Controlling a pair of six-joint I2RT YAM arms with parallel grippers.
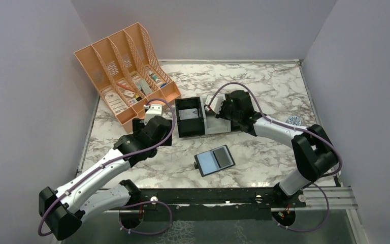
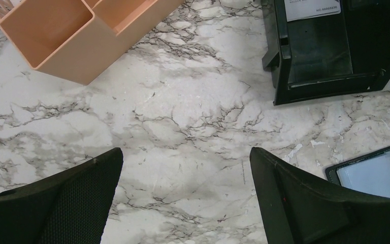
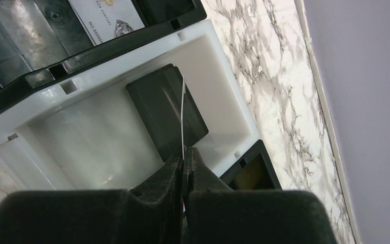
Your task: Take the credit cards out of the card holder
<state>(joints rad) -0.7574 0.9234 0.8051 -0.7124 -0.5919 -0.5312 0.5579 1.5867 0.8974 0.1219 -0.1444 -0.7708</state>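
The card holder [image 1: 214,160] lies open on the marble in front of the arms, its blue-grey lining up; one corner [image 2: 376,175] shows in the left wrist view. My right gripper [image 1: 221,109] [image 3: 184,152] hangs over the tray's white compartment [image 3: 106,132], shut on a thin credit card [image 3: 184,112] seen edge-on. Under it, a dark grey-black credit card [image 3: 167,109] lies flat in that compartment. My left gripper [image 1: 157,122] [image 2: 185,162] stands open over bare marble, with nothing between its fingers.
The black-and-white tray [image 1: 203,118] sits mid-table; a printed card [image 1: 188,114] [image 3: 109,18] lies in its black compartment [image 2: 325,51]. A peach file organizer [image 1: 124,68] [image 2: 56,35] stands at the back left. Grey walls close in three sides.
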